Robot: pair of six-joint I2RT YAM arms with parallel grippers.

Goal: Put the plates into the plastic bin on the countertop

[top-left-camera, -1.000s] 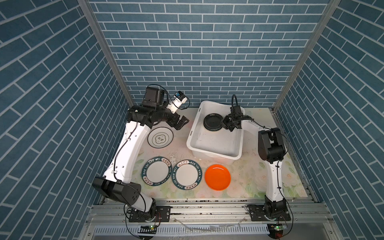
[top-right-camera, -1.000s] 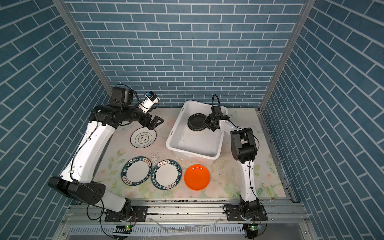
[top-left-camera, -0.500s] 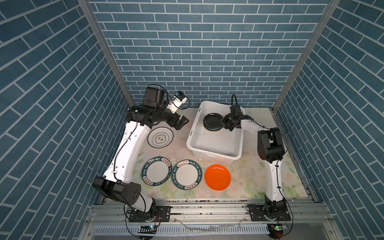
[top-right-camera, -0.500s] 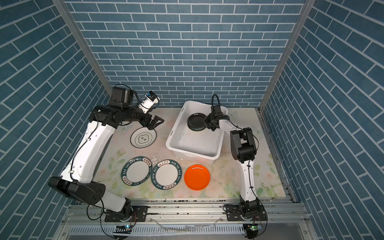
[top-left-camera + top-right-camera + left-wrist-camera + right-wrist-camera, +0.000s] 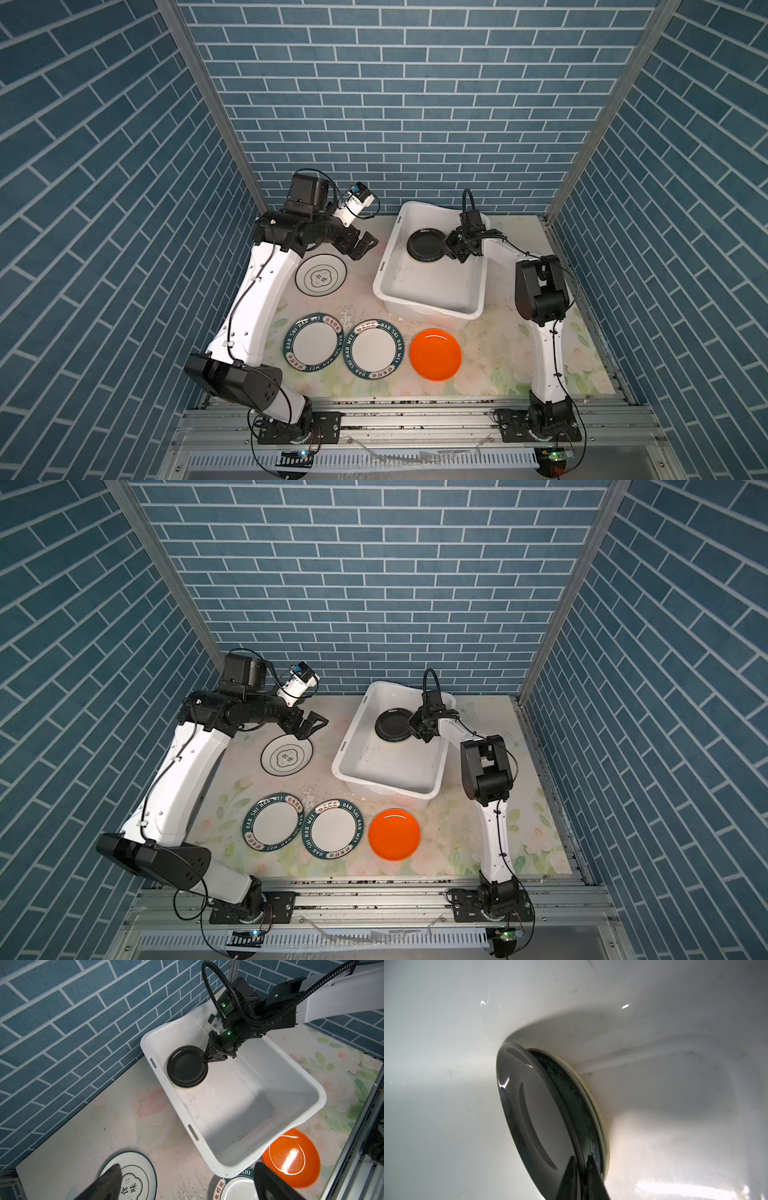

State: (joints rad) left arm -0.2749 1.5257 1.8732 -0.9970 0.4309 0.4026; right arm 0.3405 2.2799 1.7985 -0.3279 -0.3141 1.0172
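The white plastic bin (image 5: 384,266) (image 5: 345,750) (image 5: 228,1167) stands at the back of the countertop (image 5: 498,353). In its far corner the black plate (image 5: 424,245) (image 5: 392,725) (image 5: 185,1066) (image 5: 533,1109) tops a stack over a blue-green plate (image 5: 571,1095) and a cream plate (image 5: 600,1113). My right gripper (image 5: 446,243) (image 5: 411,725) (image 5: 204,1060) (image 5: 581,1159) is shut on the black plate's rim, one finger on each side. Above the black-rimmed white plate (image 5: 321,275) (image 5: 286,756) (image 5: 133,1178), my left gripper (image 5: 365,245) (image 5: 313,725) (image 5: 187,1169) hangs open and holds nothing.
Near the front edge lie two green-rimmed lettered plates (image 5: 313,341) (image 5: 375,349) (image 5: 273,821) (image 5: 333,829) and an orange plate (image 5: 435,354) (image 5: 394,834) (image 5: 291,1155). The near half of the bin holds nothing. Blue brick walls close in the back and both sides.
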